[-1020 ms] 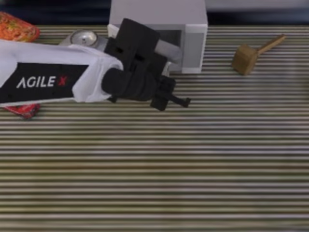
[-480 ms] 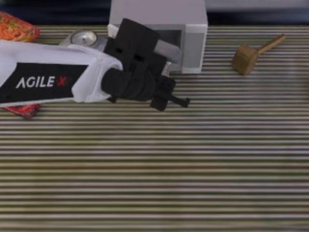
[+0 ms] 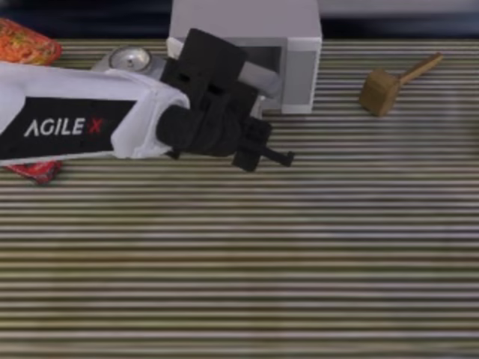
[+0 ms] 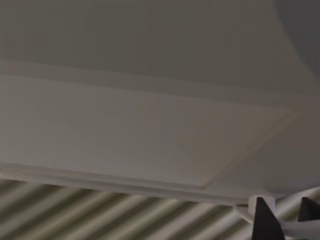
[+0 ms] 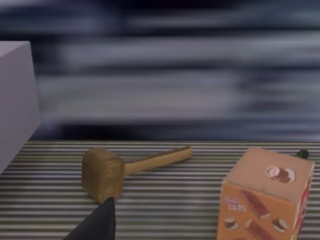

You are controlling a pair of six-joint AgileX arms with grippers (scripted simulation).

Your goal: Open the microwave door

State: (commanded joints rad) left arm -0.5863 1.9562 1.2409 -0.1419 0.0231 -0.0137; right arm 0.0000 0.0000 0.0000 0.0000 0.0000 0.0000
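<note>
Shifted only a hair toward the top view's left since a second ago: left end effector (image 3: 263,153), held low in front of the microwave (image 3: 245,30). Sits at the far edge of the striped counter (image 3: 299,262), about at the centre, front facing the near side. Hangs ajar, the microwave door (image 3: 258,75), swung out from its left-hand hinge so its long axis runs obliquely toward the near right (most of it hidden under the black wrist). Fills the left wrist view as a pale panel (image 4: 150,130), with two dark fingertips (image 4: 264,222) at the door's lower corner; whether closed on anything, cannot tell. Lies well to the right, a wooden mallet (image 3: 389,84), with an orange carton (image 5: 262,197) further right. Right end effector (image 5: 97,225) barely in sight, parked; state not visible.
</note>
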